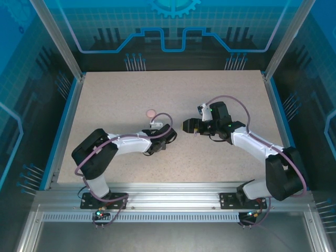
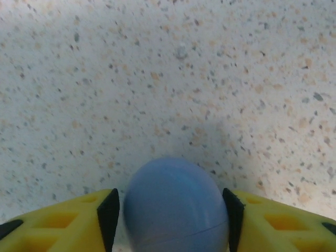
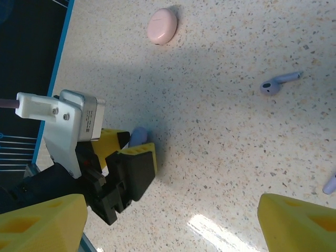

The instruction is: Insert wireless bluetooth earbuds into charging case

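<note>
Note one lavender earbud [image 3: 278, 83] lying on its side on the speckled desk [image 3: 220, 157]. Sits ahead of the right jaws and well apart from them, off toward the finger at the right of that wrist view. Shows a rounded head, a short straight stem and a pale, smooth finish.

Note a second lavender piece [image 3: 331, 184] nearer those jaws, cut by the frame edge; cannot tell more than a stem-like end.

Record right jaws as wide open, yellow fingers [image 3: 299, 223] far apart with bare desk between.

Find rounded lavender-blue case [image 2: 176, 207] sitting between the black pads [image 2: 108, 218] of the left jaws. Looks like a smooth dome with a thin seam line low down. Pads just beside each flank; cannot tell whether pressing or slightly clear.

Find pink case [image 3: 163, 25], a smooth oval pebble, on the desk beyond the left jaws and well apart from both lavender pieces.
</note>
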Available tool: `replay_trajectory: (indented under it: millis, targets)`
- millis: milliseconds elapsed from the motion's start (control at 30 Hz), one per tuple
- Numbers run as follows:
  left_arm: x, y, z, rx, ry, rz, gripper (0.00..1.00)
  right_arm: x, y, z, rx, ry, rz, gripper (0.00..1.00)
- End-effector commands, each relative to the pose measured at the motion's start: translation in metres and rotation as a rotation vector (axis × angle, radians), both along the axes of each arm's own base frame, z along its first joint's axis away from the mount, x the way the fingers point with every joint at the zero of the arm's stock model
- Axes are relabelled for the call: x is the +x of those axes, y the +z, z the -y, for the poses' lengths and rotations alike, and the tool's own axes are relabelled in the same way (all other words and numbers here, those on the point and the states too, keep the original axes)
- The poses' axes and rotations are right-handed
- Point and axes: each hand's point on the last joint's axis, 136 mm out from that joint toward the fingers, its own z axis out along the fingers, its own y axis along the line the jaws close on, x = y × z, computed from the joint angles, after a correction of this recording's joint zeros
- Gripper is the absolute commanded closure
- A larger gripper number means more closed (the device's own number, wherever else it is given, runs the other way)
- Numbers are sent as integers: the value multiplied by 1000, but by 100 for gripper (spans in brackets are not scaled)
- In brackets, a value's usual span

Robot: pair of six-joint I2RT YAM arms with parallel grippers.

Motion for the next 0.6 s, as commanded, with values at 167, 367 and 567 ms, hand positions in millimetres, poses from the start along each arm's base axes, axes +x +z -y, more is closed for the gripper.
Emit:
replay_trajectory:
  millis: [167,367,567]
  targets:
    - [-8,25,28,-202,6,-71,10,-3,4,17,-39,-73,-31,14]
    - [13,88,13,-478,99,14,1,-11,-10,27,-94,-133,-106,14]
    - [30,125,-29,-739,214,65,1,-24,-39,12,-204,-88,-186,15]
